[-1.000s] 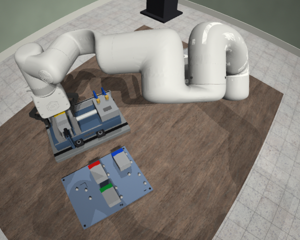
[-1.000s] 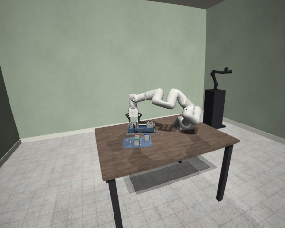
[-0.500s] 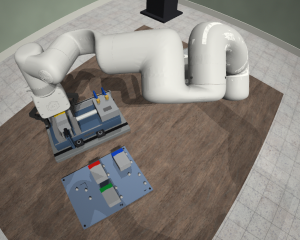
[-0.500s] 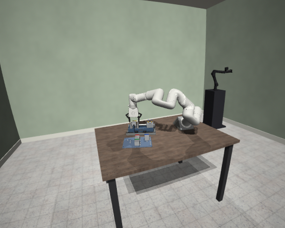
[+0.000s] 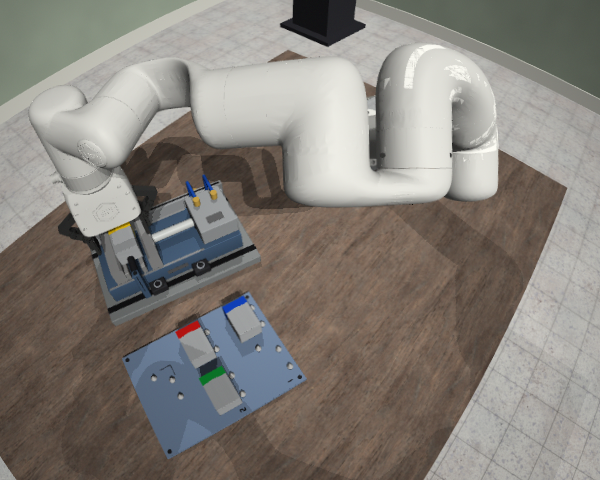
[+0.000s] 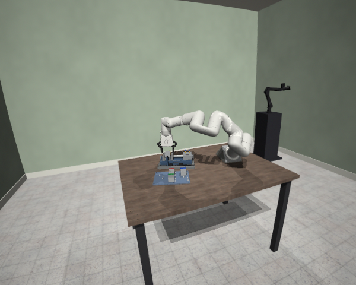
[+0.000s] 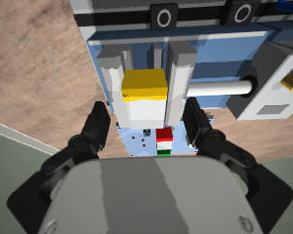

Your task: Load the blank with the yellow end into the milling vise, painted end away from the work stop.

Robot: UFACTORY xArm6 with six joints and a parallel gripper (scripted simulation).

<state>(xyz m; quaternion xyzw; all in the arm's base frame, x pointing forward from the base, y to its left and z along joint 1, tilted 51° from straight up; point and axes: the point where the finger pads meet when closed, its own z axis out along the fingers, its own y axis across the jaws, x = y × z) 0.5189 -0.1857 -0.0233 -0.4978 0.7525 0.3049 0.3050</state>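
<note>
Gripper (image 7: 147,128) above the milling vise (image 5: 222,242), fingers spread fully apart and holding nothing. Yellow-ended blank (image 7: 144,99) sits between the two vise jaws, directly below. Red (image 5: 197,343), green (image 5: 218,390) and blue (image 5: 242,320) blanks lie on the infeed plate (image 5: 150,408)

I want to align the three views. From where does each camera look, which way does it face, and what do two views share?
Top: high above the table, looking down; the white arm shows.
Exterior: across the room, facing the table; the whole arm shows.
Wrist: behind the open hand, looking down at the vise; both fingers show.
Shared by top and wrist: the yellow-ended blank between the jaws.
</note>
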